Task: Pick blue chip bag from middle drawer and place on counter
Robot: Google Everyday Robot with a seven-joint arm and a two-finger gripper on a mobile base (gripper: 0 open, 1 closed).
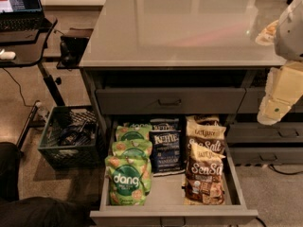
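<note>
- Blue chip bag [166, 151], in middle drawer [173, 215]: light, crinkly, slick, crushable; I'd pinch the top seam.
- Pincer [277, 103], right of drawer, raised: state I cannot tell.

The arm [292, 30] comes in at the right edge, its white upper part above a cream lower part. The gripper [272, 111] hangs at its lower end, tilted left.

single camera, high on the near side, looks steeply down and away over the open middle drawer [170, 216] to the bench [189, 27]; claw [273, 110] close in at right edge.
</note>
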